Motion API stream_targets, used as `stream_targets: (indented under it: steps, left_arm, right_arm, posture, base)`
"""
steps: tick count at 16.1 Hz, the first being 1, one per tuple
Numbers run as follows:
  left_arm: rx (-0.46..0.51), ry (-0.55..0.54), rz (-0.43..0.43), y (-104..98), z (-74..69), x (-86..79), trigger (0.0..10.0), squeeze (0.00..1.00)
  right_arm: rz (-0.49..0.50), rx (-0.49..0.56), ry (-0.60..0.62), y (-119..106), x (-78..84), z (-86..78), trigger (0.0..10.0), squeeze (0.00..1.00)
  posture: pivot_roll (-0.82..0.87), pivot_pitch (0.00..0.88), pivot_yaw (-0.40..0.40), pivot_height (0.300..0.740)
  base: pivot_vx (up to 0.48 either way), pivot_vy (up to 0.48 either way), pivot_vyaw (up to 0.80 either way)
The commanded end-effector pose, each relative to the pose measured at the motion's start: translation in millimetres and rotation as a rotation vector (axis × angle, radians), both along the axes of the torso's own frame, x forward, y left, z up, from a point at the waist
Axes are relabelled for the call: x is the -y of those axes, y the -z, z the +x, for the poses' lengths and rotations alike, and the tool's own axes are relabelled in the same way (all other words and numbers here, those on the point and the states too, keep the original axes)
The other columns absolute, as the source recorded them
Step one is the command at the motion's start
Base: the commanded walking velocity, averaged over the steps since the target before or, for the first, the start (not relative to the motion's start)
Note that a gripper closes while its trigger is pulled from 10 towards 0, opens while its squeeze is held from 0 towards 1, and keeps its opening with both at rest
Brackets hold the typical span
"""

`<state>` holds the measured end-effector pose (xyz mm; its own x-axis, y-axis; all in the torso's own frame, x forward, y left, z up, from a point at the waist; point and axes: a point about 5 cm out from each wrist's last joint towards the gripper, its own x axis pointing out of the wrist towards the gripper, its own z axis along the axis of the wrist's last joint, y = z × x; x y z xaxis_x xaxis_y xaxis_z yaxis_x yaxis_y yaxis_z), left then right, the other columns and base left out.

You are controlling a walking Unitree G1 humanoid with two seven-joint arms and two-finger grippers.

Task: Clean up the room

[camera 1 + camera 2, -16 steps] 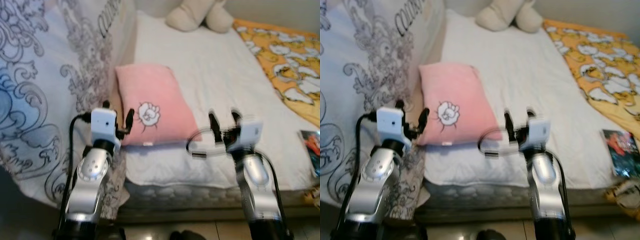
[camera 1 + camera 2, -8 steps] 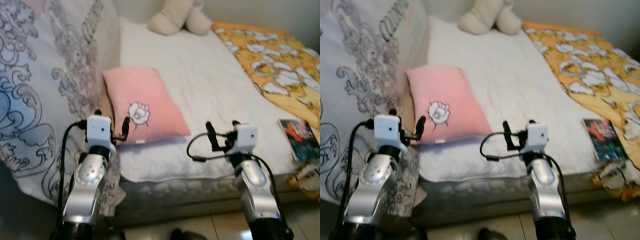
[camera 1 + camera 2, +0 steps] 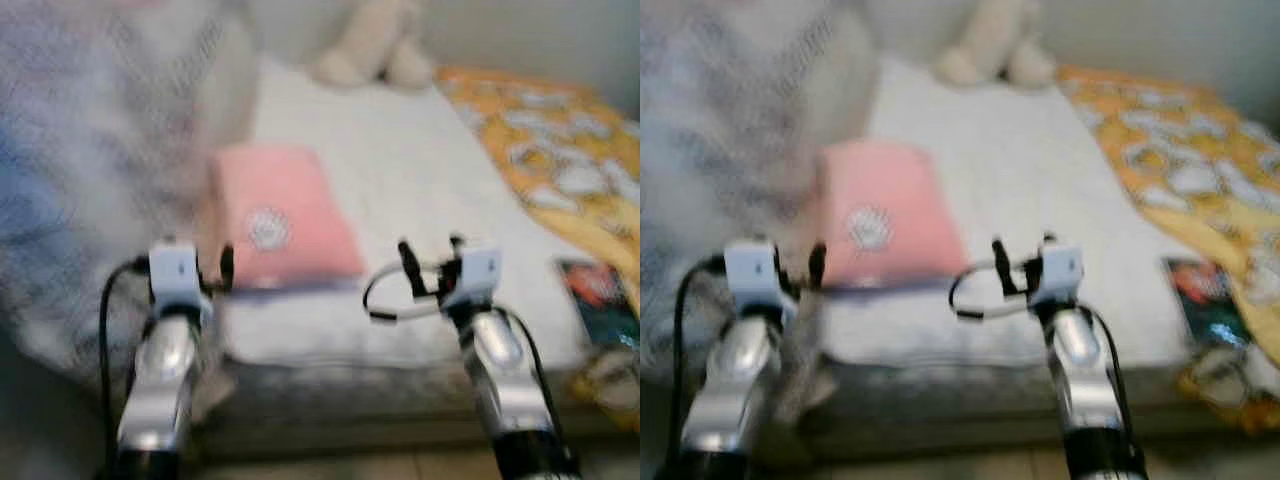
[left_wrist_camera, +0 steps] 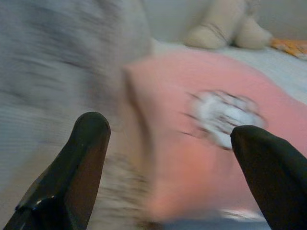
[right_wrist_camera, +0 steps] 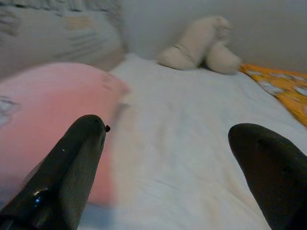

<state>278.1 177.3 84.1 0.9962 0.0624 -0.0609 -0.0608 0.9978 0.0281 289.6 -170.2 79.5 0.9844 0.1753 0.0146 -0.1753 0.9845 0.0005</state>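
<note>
A pink pillow (image 3: pixel 280 215) with a white patch lies on the white bed (image 3: pixel 400 170), near its front edge. My left gripper (image 3: pixel 195 262) is held up before the pillow's near left corner, open and empty; in the left wrist view the pillow (image 4: pixel 211 124) shows between its fingers (image 4: pixel 79 167). My right gripper (image 3: pixel 428 258) is open and empty above the sheet, to the right of the pillow. The right wrist view looks along the bed, with the pillow (image 5: pixel 43 110) on one side. The eye views are blurred.
A grey patterned quilt (image 3: pixel 90 180) is heaped at the left. A cream plush toy (image 3: pixel 375 50) sits at the far end of the bed. An orange patterned blanket (image 3: pixel 570 160) covers the right side, and a dark book (image 3: pixel 600 300) lies near its front edge.
The whole picture has shifted and blurred, so the camera moved. Both grippers stay raised and open before the bed; nothing on the bed has moved.
</note>
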Motion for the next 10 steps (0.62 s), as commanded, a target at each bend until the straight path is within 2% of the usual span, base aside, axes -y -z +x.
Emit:
stream_targets:
  steps: [1,5,9,10]
  left_arm:
    - [0.028,0.044,-0.004,-6.0,3.9,12.3,10.0,0.0]
    - [0.064,0.122,0.014,-13.9,10.3,20.3,10.0,0.0]
    - [0.064,0.102,0.005,-13.2,11.7,14.6,10.0,0.0]
    - [0.07,0.093,-0.007,-15.3,12.9,16.2,10.0,0.0]
  right_arm:
    - [0.016,-0.016,0.037,4.7,10.6,-2.8,10.0,0.0]
    - [0.014,-0.011,0.063,4.3,10.2,-1.4,10.0,0.0]
    - [0.022,-0.031,0.024,11.7,-5.1,-3.5,10.0,0.0]
    - [0.02,-0.028,0.02,10.7,-4.7,-0.8,10.0,0.0]
  posture:
    - [-0.01,0.0,-0.049,0.74]
    - [-0.02,0.0,-0.033,0.74]
    - [-0.01,0.0,-0.028,0.74]
    - [-0.01,0.0,-0.023,0.74]
  base:
    - [0.281,-0.386,0.0]
    - [0.28,-0.386,0.0]
    - [0.292,-0.377,0.0]
    - [0.296,-0.375,0.0]
